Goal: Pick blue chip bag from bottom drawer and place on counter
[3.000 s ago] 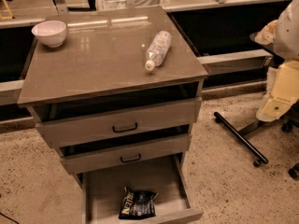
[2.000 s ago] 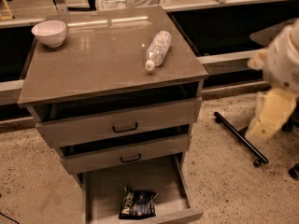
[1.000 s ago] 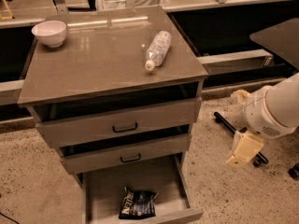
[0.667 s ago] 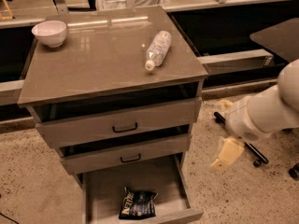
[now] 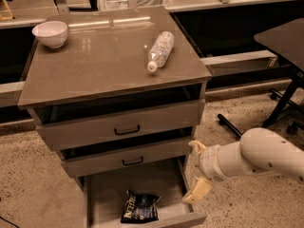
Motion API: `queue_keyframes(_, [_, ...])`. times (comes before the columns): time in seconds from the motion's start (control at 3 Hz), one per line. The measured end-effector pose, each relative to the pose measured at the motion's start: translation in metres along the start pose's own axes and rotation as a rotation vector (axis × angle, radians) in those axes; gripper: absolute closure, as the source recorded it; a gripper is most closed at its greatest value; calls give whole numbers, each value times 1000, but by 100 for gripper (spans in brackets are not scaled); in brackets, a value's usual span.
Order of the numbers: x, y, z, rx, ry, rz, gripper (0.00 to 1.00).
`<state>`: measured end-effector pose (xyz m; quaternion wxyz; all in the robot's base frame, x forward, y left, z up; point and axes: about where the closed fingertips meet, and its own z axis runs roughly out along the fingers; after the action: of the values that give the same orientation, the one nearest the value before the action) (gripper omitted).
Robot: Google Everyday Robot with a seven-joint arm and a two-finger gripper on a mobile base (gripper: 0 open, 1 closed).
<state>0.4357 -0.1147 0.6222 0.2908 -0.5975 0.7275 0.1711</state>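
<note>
The blue chip bag lies flat on the floor of the open bottom drawer, near its low front panel. My gripper hangs at the drawer's right side, to the right of the bag and a little above it, fingers apart and empty. One pale fingertip points down by the drawer's right front corner, the other sits higher. The white arm reaches in from the right. The counter is the glossy top slab of the cabinet.
A clear plastic bottle lies on its side on the counter, a white bowl stands at its back left. Two handled drawers above stand slightly pulled out. A dark table and chair base stand to the right on speckled floor.
My arm has swung down and left from the upper right, bringing the gripper to the right side of the bottom drawer. The bag, bottle and bowl have not moved.
</note>
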Motion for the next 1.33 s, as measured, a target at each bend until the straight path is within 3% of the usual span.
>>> queue_keyframes(0.33, [-4,-20,2,74,-12,-5,0])
queue_keyframes(0.67, [-23,-23,5,32,-117,-4,0])
queue_keyframes(1.0, [-54,0,85,-109,-268,-40,0])
queue_keyframes(1.33, [-78,32,176,-145,-378,-110,0])
